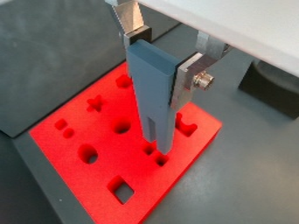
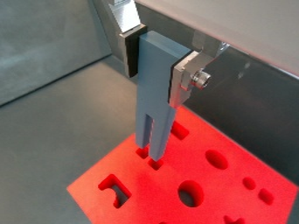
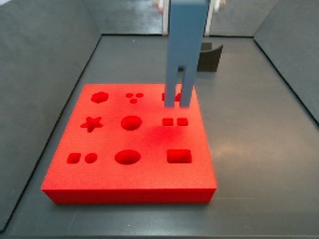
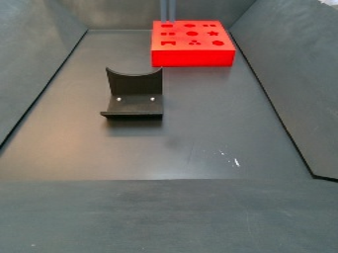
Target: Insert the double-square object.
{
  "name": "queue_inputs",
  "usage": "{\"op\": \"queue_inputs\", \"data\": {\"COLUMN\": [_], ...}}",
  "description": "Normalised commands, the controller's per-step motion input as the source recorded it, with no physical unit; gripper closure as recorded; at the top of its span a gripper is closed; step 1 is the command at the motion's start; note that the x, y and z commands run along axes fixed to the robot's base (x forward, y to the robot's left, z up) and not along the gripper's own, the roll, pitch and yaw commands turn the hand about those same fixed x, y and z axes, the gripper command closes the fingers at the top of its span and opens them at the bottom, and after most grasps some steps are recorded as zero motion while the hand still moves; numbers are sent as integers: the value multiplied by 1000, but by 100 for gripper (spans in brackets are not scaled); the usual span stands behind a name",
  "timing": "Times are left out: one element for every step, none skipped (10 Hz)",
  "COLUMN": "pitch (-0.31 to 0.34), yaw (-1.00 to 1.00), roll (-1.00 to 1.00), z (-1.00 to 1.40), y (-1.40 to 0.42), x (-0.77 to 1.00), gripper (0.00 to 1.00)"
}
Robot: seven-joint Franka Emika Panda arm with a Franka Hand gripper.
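My gripper [image 1: 162, 57] is shut on the double-square object [image 1: 152, 87], a tall blue-grey slab held upright by its upper end, prongs down. Both wrist views show it, the second here [image 2: 158, 105]. The silver fingers [image 2: 186, 77] press its two narrow sides. The slab hangs over the red board [image 1: 166, 177], its two prong tips close above the pair of small square holes [image 1: 156, 156]; I cannot tell if they touch. In a side view the slab [image 3: 185, 47] stands over the board [image 3: 149, 177], behind the square pair [image 3: 176, 121]. The gripper [image 3: 187, 4] is at that view's upper edge.
The red board has several other holes: star [image 3: 91, 122], circles, a large square [image 3: 180, 156]. The dark fixture [image 4: 132, 94] stands on the grey floor away from the board [image 4: 193, 57] and shows behind the slab [image 3: 210, 58]. Grey walls ring the floor.
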Motion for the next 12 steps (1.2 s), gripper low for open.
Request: {"op": "queue_inputs", "data": {"pitch": [-19,-46,0,-34,-60,-51,-43,-30,-11,-11,-20,-29], "yaw": [-154,-89,0,0,0,0,0,0,0,0,0,0], "roll": [0,0,-7,0,-23,-44,-50,-37,-9,0,0,0], "z": [-497,-303,0,-200,-306,-274,-231,-209,-223,-183,-151,-109], "y": [-37,0,0,0,-23,-11,0,0,0,-14,-3,0], "x": [114,0,0,0,0,0,0,0,46,31,3,0], "gripper": [100,100,100,100,100,100,100,100,100,100,100,100]}}
